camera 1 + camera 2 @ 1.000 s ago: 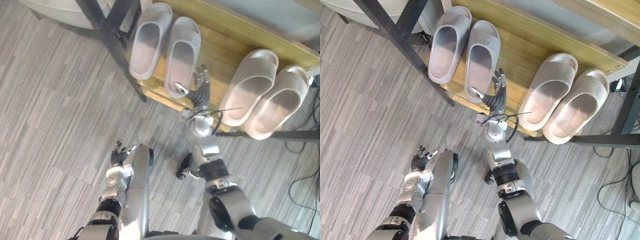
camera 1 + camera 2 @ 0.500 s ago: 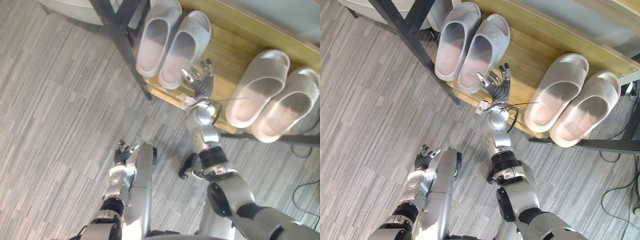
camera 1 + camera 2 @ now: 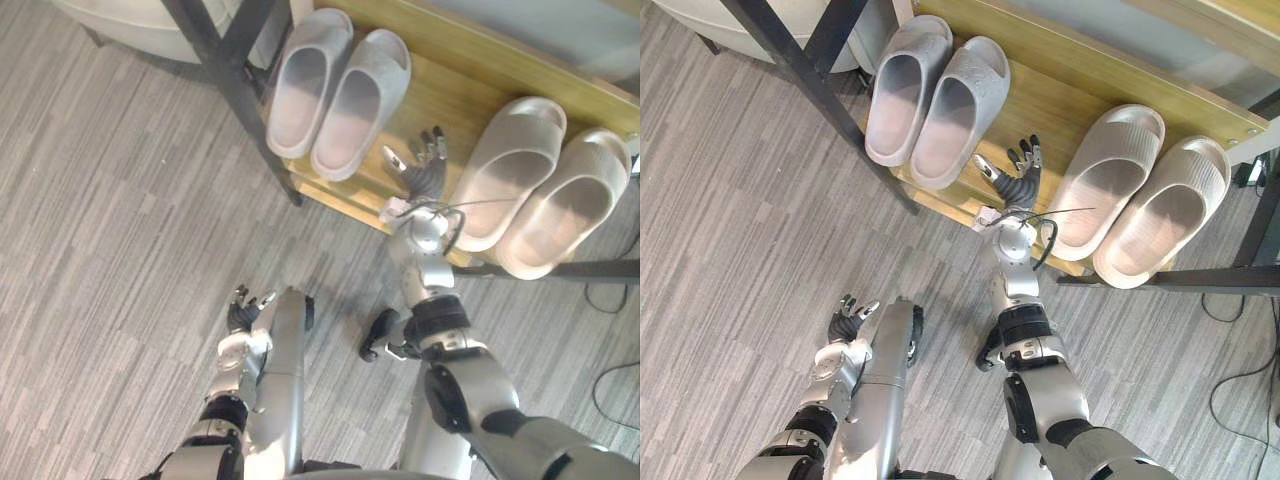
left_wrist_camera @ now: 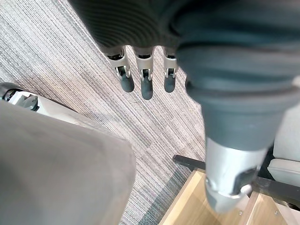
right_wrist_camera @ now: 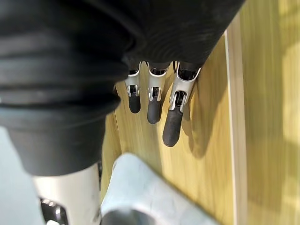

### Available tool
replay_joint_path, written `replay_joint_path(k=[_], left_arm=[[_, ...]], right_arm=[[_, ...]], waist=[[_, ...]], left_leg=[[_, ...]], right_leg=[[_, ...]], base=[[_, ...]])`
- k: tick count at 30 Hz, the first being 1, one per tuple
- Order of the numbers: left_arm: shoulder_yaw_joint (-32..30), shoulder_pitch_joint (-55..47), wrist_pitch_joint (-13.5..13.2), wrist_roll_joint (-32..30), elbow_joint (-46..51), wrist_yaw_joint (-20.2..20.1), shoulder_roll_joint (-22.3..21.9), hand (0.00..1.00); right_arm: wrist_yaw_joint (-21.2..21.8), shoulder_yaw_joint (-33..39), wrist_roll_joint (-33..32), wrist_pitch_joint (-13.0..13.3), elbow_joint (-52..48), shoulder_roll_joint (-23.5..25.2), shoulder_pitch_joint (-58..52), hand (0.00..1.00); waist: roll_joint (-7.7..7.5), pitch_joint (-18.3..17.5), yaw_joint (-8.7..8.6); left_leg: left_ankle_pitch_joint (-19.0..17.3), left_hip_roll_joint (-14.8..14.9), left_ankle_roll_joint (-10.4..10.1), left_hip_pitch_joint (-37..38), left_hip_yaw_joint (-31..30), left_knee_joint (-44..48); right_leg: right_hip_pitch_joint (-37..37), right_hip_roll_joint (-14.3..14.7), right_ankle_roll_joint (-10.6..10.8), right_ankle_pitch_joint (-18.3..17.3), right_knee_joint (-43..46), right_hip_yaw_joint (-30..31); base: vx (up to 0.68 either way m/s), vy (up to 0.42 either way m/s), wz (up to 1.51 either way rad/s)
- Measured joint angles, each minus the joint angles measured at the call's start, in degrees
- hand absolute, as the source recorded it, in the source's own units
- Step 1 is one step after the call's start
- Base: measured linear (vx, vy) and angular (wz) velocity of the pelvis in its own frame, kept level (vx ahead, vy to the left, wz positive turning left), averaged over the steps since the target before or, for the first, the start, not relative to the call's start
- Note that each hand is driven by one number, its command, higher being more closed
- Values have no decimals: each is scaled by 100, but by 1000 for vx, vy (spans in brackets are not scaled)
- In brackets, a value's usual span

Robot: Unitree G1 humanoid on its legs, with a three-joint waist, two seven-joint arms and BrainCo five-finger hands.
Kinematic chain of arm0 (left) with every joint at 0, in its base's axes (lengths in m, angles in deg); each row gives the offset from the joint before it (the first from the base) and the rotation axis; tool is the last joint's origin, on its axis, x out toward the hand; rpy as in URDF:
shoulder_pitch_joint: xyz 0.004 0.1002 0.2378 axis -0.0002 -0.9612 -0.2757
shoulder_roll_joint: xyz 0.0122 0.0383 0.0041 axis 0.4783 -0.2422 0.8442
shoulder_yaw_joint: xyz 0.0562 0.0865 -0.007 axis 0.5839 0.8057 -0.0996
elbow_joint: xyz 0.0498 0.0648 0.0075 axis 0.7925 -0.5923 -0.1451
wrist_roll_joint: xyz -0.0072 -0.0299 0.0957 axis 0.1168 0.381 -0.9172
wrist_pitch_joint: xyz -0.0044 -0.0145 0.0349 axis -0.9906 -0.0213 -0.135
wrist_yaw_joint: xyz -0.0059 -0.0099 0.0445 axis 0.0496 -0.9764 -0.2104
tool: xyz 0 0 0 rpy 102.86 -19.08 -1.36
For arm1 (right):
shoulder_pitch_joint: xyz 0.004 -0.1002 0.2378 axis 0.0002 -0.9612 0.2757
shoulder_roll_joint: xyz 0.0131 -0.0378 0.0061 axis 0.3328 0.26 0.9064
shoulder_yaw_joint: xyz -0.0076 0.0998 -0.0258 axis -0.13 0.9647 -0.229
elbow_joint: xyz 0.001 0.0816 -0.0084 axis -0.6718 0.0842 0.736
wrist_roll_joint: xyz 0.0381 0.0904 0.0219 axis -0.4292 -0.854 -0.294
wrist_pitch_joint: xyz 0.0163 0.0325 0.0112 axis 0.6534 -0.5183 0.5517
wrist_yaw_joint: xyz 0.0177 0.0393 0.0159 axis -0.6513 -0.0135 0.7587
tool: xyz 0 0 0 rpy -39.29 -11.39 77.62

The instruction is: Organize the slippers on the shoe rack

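Observation:
A pair of grey slippers (image 3: pixel 310 85) lies side by side at the left end of the wooden shelf (image 3: pixel 440 100) of the shoe rack. A pair of beige slippers (image 3: pixel 510 170) lies at the right end, toes pointing away from me. My right hand (image 3: pixel 425 175) is open over the bare wood between the two pairs, fingers straight and touching neither. In the right wrist view its fingers (image 5: pixel 154 103) hover over the boards, with the edge of a grey slipper (image 5: pixel 140 197) close by. My left hand (image 3: pixel 245 310) hangs open low over the floor, holding nothing.
A black metal rack leg (image 3: pixel 230 70) slants down just left of the grey pair. A white rounded object (image 3: pixel 120 20) sits behind it at the top left. Grey striped carpet (image 3: pixel 120 250) spreads in front of the rack.
My right hand has come off the heel of the right grey slipper and moved right into the gap between the pairs. That slipper now lies closer against its partner. The left hand has stayed put.

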Motion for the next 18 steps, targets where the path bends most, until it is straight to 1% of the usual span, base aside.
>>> replay_joint_path(k=[2, 3, 4, 5, 6, 8, 10, 11, 12, 13, 14, 15, 16, 17, 18], left_arm=[[-24, -22, 0, 37, 4, 0, 9, 0], [-36, -45, 0, 40, 8, -5, 13, 0], [-37, -92, 9, 24, 5, -23, 51, 0], [-37, -112, 14, 21, 0, -24, 64, 0], [-29, -188, 43, 2, 5, -38, 91, 0], [-23, -440, 46, -90, 36, -94, 110, 0], [-21, -580, 46, -100, 84, -160, 112, 0], [-14, -698, 50, -136, 140, -188, 115, 0], [157, -815, 44, -195, 140, -231, 176, 0], [230, -864, 43, -216, 142, -252, 200, 0], [354, -965, 41, -300, 143, -288, 233, 0], [415, -1032, 39, -314, 141, -302, 232, 0], [531, -1152, 39, -342, 137, -353, 227, 0], [574, -1186, 40, -371, 136, -375, 220, 0], [719, -1268, 46, -431, 125, -413, 208, 0]], right_arm=[[-9, -12, 0, -13, -105, -13, -54, 0], [-10, -135, 26, -33, -521, -4, -315, 0], [23, -305, 314, -48, -708, 7, -529, 0], [32, -367, 397, -55, -736, 10, -584, 0], [74, -508, 556, -74, -864, 14, -755, 0], [210, -808, 896, -84, -1233, 39, -1149, 0], [303, -983, 976, -83, -1494, 40, -1411, 0], [382, -1098, 1123, -78, -1655, 49, -1624, 0], [497, -1238, 1178, -75, -1817, 44, -1928, 0], [538, -1289, 1229, -72, -1824, 44, -2030, 0], [639, -1418, 1356, -73, -1823, 41, -2249, 0], [710, -1510, 1369, -73, -1824, 47, -2390, 0], [826, -1694, 1432, -70, -1828, 55, -2631, 0], [873, -1741, 1511, -71, -1828, 61, -2714, 0], [972, -1835, 1621, -71, -1828, 82, -2920, 0]], waist=[[-2, -1, -12], [-7, -3, -19], [-19, 3, -48], [-20, 4, -60], [-21, 4, -88], [-40, -4, -182], [-62, -21, -238], [-96, -40, -281], [-170, -86, -301], [-198, -117, -316], [-251, -191, -353], [-286, -268, -375], [-351, -415, -408], [-372, -465, -423], [-433, -579, -462]], left_leg=[[0, 41, 0, 20, 28, -14], [0, 59, 0, 63, 39, -31], [0, 110, 0, 199, 74, -56], [0, 128, 0, 258, 94, -73], [0, 157, 0, 444, 137, -160], [24, 225, -8, 999, 255, -505], [65, 242, -2, 1291, 314, -736], [107, 243, 27, 1524, 363, -968], [222, 243, 23, 1855, 452, -1327], [273, 239, 14, 1980, 481, -1469], [379, 245, 7, 2253, 534, -1766], [444, 249, 7, 2405, 561, -1948], [550, 245, 4, 2688, 634, -2264], [579, 242, 9, 2779, 660, -2368], [656, 242, 24, 3033, 761, -2639]], right_leg=[[5, 24, 34, -6, -27, 2], [35, 64, 38, 9, -55, 19], [153, 110, -28, 56, -97, 34], [206, 117, -46, 66, -118, 30], [360, 135, -52, 82, -187, 40], [830, 220, 4, 162, -515, 70], [1087, 274, 78, 188, -743, 75], [1302, 302, 135, 222, -942, 74], [1592, 308, 98, 354, -1248, 53], [1710, 315, 102, 397, -1368, 48], [1964, 349, 71, 507, -1641, 17], [2118, 373, 77, 566, -1819, -5], [2369, 404, 102, 672, -2113, -19], [2452, 413, 114, 702, -2210, -23], [2661, 436, 134, 788, -2450, -18]], base=[[-1, -18, -9], [13, -19, -13], [13, -19, -14], [27, -12, -17], [29, -14, -14], [50, -33, -19], [40, -25, -13], [66, -28, -6], [59, -23, -1], [91, -15, 3], [78, -1, 4], [144, 25, 0], [89, 31, -4], [112, 49, -8], [110, 60, -9]])
